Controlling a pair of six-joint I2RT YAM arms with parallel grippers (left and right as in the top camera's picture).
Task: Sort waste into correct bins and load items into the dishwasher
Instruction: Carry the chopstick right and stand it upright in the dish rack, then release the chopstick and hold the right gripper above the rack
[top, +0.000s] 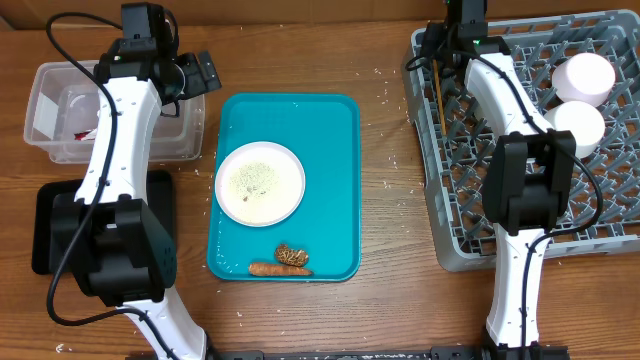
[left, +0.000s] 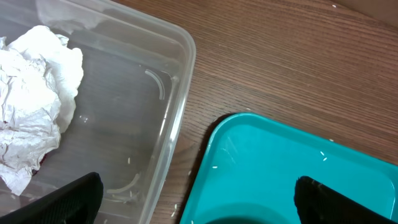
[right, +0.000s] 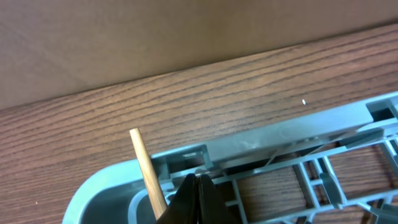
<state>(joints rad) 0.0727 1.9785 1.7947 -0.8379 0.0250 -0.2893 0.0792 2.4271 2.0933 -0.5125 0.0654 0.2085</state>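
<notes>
While the left end effector (left: 199, 208) is spread wide and empty, the right end effector (right: 199, 198) is fully closed beside a wooden chopstick (right: 147, 169).

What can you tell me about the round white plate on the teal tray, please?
The round white plate looks like smooth ceramic with a raised rim. It lies flat, right way up, on the teal tray, a pale speckled residue across its middle. Only the tray touches it; the carrot piece and brown lump lie apart, near the tray's lower edge.
</notes>
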